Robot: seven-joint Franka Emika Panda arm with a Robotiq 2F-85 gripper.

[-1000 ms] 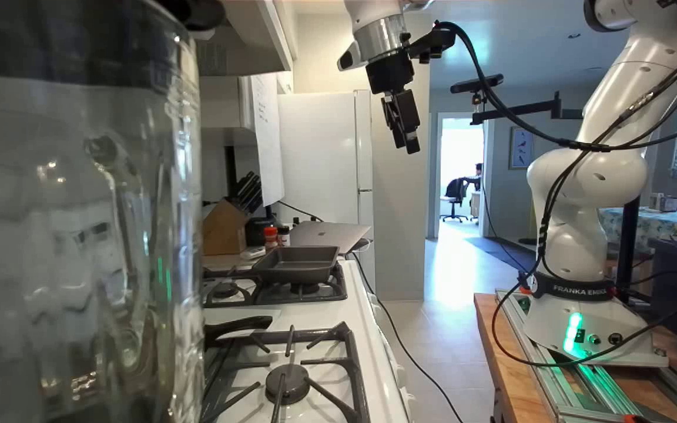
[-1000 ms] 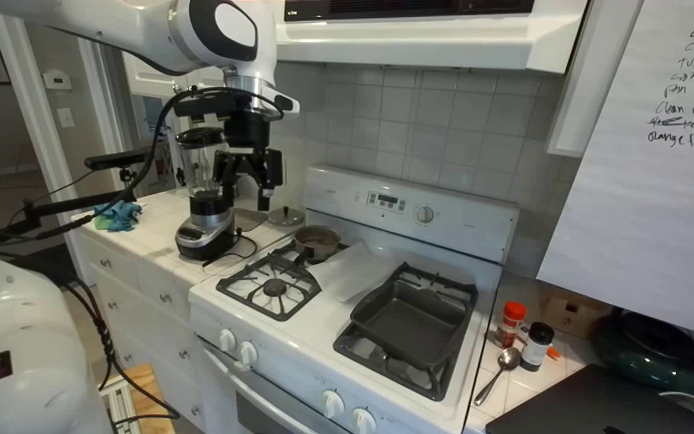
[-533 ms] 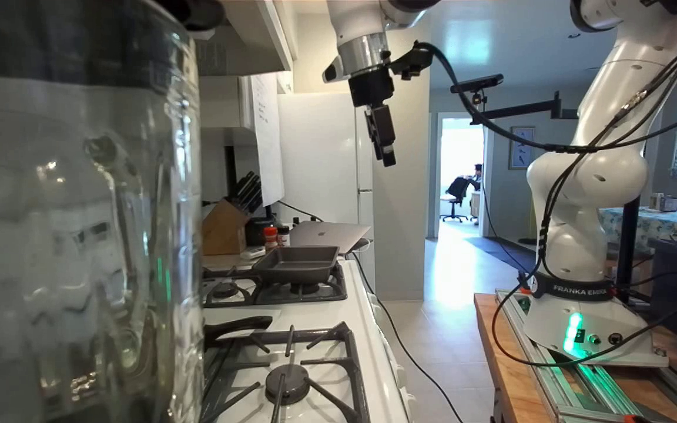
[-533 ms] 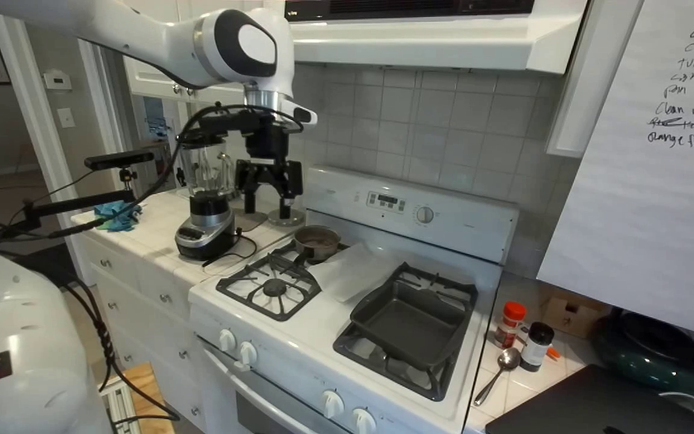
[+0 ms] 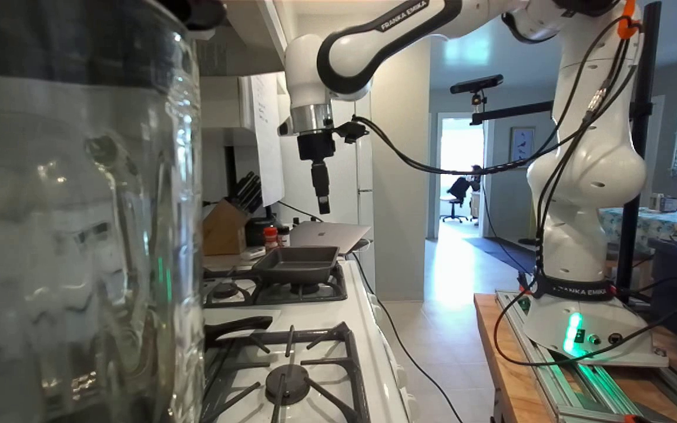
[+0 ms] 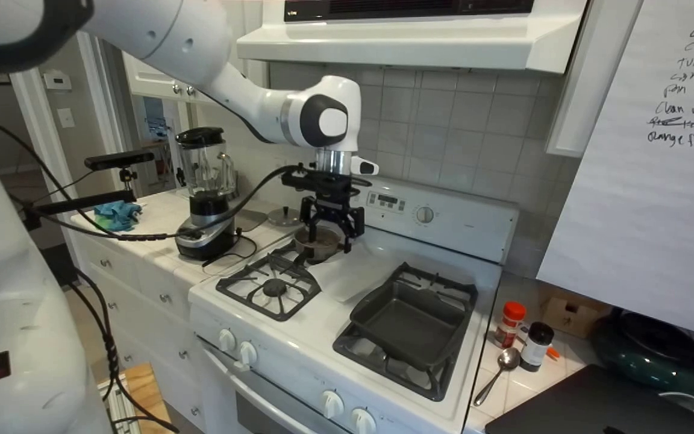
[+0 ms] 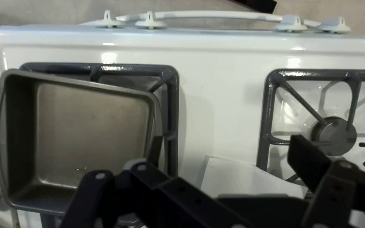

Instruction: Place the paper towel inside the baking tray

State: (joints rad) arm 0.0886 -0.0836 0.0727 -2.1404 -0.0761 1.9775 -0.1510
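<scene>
Down the left edge in an exterior view stands my white arm (image 6: 15, 289), which stretches across the upper left toward the middle. Right of its lower part I have a blue-green cloth (image 6: 117, 215) on the counter (image 6: 157, 224), then the blender (image 6: 205, 235), upright. Left of centre comes a black burner (image 6: 275, 288), with a small pot (image 6: 323, 248) beyond it. My gripper (image 6: 330, 239) hangs at mid-frame, partly in front of the pot from this angle, jaws pointing down and spread wide apart; the wrist view shows the same gap. Just below and right of it, the paper towel (image 6: 352, 276) lies on the white stovetop (image 6: 317, 313), just beside the baking tray (image 6: 410, 319), which sits a little askew on a dark grate (image 6: 438, 389) right of centre. Farther right I make out a red-capped jar (image 6: 509, 325), a dark-capped jar (image 6: 537, 348) and a spoon (image 6: 508, 360), with a laptop (image 6: 606, 401) in the lower right corner and a handwritten sheet (image 6: 642, 205) across the upper right.
</scene>
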